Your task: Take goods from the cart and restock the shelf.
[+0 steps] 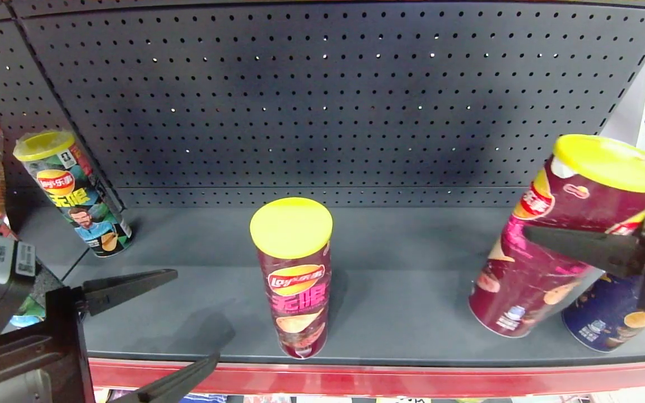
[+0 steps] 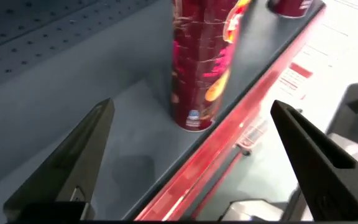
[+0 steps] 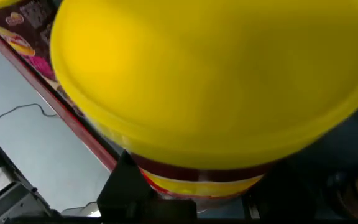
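Far right on the grey metal shelf (image 1: 412, 302), the right gripper (image 1: 557, 224) clamps a tilted maroon yellow-lidded chip tube (image 1: 529, 285), which may topple if released aslant.

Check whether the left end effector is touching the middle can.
Apart. Head view: the left end effector is open, with bare shelf visible between it and the middle can.

A yellow lid (image 3: 216, 81) caps a maroon chip can (image 3: 197, 177) held in the right gripper (image 3: 188, 200), one black finger (image 3: 126, 190) against its side. Beside it, a red shelf edge (image 3: 89, 142) runs past a second can (image 3: 30, 31), with a cable (image 3: 23, 111) on the grey floor (image 3: 36, 162) below.
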